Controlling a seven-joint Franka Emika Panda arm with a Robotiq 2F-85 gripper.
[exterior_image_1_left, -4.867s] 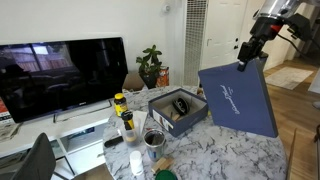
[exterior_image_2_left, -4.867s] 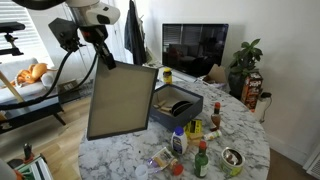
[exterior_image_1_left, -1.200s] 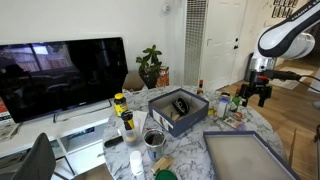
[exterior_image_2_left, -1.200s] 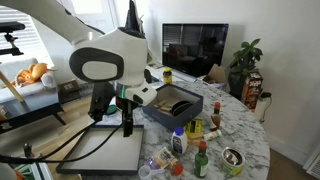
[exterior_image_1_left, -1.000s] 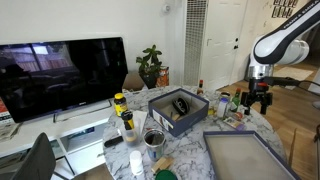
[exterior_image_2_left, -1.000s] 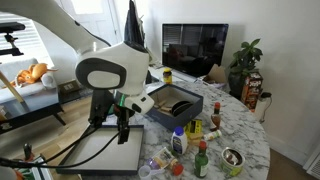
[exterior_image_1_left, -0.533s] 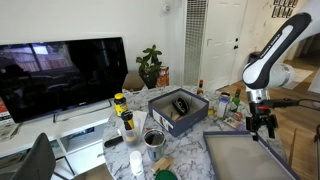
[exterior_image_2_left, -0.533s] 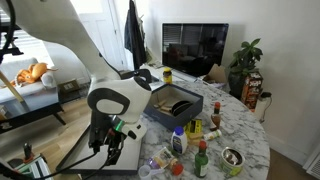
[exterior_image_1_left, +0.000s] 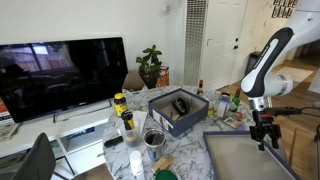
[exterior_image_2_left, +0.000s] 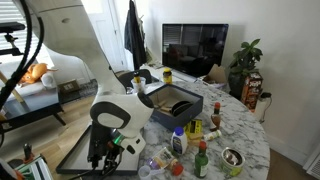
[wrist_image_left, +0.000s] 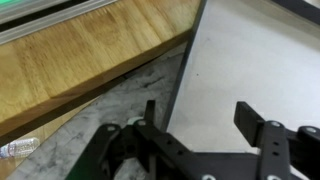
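The jaws of the gripper (wrist_image_left: 200, 110) stand apart, straddling the rim of the lid (wrist_image_left: 260, 50), which lies flat at the marble worktop's (wrist_image_left: 110, 100) edge. A skewed pinch there could tip the lid or drag it off toward the floor (wrist_image_left: 90, 45). No writing on it, or on the bottles (exterior_image_1_left: 228, 105), reads clearly.

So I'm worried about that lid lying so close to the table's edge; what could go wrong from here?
1. The lid lies near the rim of the table, with floor beyond; a nudge from the tool could slide it off.
2. The open jaws seem to straddle the lid's edge; closing there might tip or drag it.
3. In an exterior view, bottles stand close beside the arm; a swing could topple them.
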